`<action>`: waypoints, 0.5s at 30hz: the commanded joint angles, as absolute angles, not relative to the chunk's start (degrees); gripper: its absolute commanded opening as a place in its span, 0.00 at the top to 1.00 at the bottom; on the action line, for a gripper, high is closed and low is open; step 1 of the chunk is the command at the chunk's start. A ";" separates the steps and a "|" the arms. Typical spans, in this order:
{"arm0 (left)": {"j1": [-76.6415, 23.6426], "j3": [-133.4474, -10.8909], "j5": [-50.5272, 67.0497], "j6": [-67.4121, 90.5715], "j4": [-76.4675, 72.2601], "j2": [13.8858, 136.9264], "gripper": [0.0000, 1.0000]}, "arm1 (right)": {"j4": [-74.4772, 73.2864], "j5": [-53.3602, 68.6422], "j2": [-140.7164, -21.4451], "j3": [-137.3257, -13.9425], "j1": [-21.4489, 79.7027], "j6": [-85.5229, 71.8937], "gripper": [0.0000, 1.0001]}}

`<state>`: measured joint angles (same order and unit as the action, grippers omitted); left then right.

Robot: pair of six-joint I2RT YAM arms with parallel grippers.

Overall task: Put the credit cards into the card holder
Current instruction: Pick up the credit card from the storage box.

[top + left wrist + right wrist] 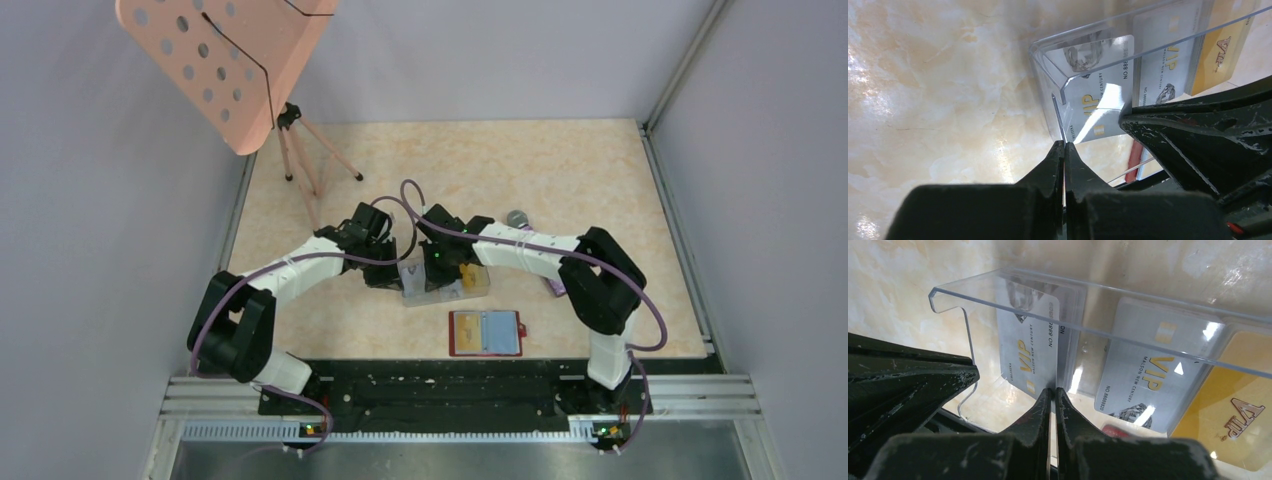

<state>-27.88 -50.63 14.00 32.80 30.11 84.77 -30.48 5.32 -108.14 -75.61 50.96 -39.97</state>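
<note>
Nearest the arm bases, a red wallet [486,353] lies open and flat on the marbled tabletop [560,170]. A yellow card [467,331] and a pale blue card [500,331] show inside it, side by side.

Just beyond the wallet, both arms meet at the clear acrylic card holder [425,292]. The left gripper [1064,148] is clenched on the thin edge of the holder's end wall, its jaws pressed together around the plastic. The right gripper [1053,392] is clamped tight on the lower edge of a silver VIP card [1025,345], which lies at the holder's open end, behind the clear front wall.

Further along the holder, seen through the same wall, a second silver VIP card [1148,375] lies beside a gold VIP card [1238,410]. The gold one is at the end furthest from the held card.

Past the right arm, a small grey round object [517,217] sits on the tabletop. In the far left corner stands a pink perforated panel [225,60] on a tripod.
</note>
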 commanded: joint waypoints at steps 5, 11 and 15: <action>-28.79 -50.69 12.05 31.14 31.14 85.91 1.00 | -29.04 6.76 -105.15 -78.11 52.38 -37.82 1.00; -28.84 -50.71 12.17 31.03 31.27 85.94 1.00 | -21.02 12.37 -103.81 -75.79 52.28 -39.79 1.00; -28.84 -50.71 12.04 30.94 31.34 85.88 1.00 | -19.88 13.98 -105.09 -76.02 52.28 -40.20 0.96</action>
